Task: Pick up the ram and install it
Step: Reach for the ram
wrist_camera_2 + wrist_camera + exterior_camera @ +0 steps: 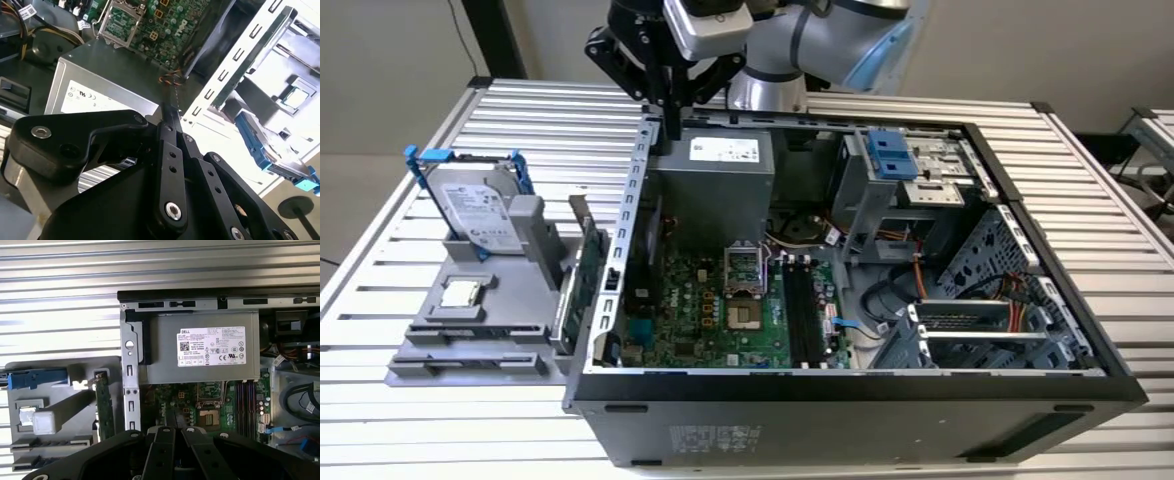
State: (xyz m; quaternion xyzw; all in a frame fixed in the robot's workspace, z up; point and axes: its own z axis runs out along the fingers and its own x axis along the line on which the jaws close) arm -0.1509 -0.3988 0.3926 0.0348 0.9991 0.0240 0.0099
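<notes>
Beside the computer case [854, 400], on the exterior view's left, a dark stick, likely the ram [39, 460], sits in a grey holder [534, 240]. Farther back, over the case's rear corner, the pincer [672, 125] hangs narrow, apparently empty. Pickup looks unstarted and would need wider jaws.

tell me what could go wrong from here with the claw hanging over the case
1. The claw hangs shut over the power supply, close to the case wall; a careless sideways move might clip that wall.
2. The upright green card stands just outside that wall, on the exterior view's left; a low pass could knock it.
</notes>
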